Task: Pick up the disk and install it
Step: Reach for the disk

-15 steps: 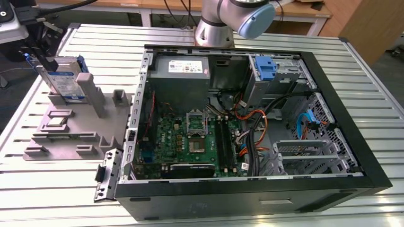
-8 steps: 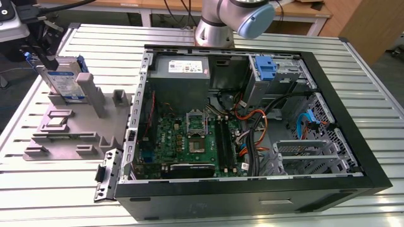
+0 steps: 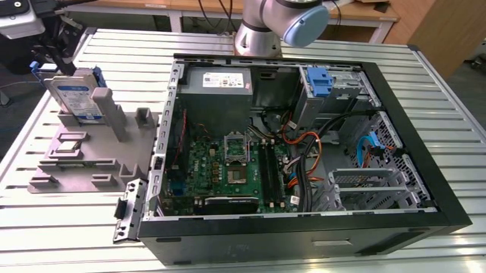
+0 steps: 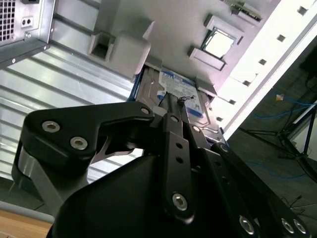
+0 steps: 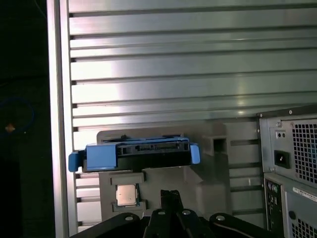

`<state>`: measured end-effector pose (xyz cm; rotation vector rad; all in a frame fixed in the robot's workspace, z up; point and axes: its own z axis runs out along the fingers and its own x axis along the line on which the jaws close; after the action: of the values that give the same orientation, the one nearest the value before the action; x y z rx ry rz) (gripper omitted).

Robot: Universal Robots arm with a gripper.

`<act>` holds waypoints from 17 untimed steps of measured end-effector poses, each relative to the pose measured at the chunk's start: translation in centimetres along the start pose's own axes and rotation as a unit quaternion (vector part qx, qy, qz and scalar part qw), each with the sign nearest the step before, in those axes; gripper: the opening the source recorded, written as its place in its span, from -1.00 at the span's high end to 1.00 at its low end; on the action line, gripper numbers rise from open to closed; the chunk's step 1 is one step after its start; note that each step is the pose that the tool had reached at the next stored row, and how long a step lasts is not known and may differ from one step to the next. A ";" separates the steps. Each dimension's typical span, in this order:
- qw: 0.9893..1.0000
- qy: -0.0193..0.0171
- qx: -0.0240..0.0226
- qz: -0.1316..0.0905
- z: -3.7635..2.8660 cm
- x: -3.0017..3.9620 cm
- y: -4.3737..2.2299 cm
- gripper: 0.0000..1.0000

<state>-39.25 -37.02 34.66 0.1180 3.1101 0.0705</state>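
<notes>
Exterior view first, starting at its left: your disk (image 3: 74,95) stands on edge in a slot of the grey holder (image 3: 91,162). The holder lies on the slatted bench (image 3: 61,227), just beside the open case (image 3: 304,239). A small chip (image 3: 67,147) sits in a pocket of the holder, nearer the camera than the disk. Moving toward that view's right, inside the case you have the grey power supply (image 3: 216,82) against the far wall and the green board (image 3: 231,170) on the case floor. After those comes a bare blue bracket (image 3: 322,82) in the far corner bay. The arm's base (image 3: 262,31) stands behind the case.

In the first wrist view you look along the claw (image 5: 171,194) at the disk's (image 5: 133,151) connector edge, with a blue carrier tab at each end. Your claw's fingers lie pressed together with nothing between them, and they stop short of the disk. The chip (image 5: 127,195) lies in its pocket between the disk and the claw's black links, and the rear of the case (image 5: 292,168) stands well apart from the disk.

In the second wrist view the claw (image 4: 182,101) points at the disk's (image 4: 166,87) labelled face, which is still seated in the holder (image 4: 124,49). You cannot tell from here whether the tips touch it. The chip (image 4: 218,43) shows beyond the disk.
</notes>
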 end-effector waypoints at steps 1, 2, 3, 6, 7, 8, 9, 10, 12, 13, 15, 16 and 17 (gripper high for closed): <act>1.000 0.000 0.000 0.000 0.03 0.02 0.31 0.80; 1.000 0.000 0.000 0.000 0.06 0.05 0.61 0.80; 1.000 0.000 0.000 0.000 0.09 0.07 0.90 0.80; 1.000 0.000 -0.001 0.000 0.18 0.18 1.52 0.80; 1.000 0.000 -0.001 0.000 0.20 0.27 1.67 0.80; 1.000 0.000 -0.001 0.000 0.23 0.39 1.78 0.80; 1.000 0.000 -0.001 0.000 0.24 0.54 1.88 0.80; 1.000 0.000 -0.001 0.000 0.26 0.71 1.95 0.80; 1.000 0.000 -0.001 0.000 0.31 1.07 2.03 0.80; 1.000 0.000 -0.001 0.000 0.34 1.22 2.04 0.80; 1.000 0.000 -0.001 0.000 0.35 1.28 2.03 0.80; 1.000 0.000 -0.001 0.000 0.35 1.28 2.03 0.80; 1.000 0.000 -0.001 0.000 0.34 1.29 2.03 0.80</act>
<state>-40.36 -34.88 34.38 0.1178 3.1102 0.0721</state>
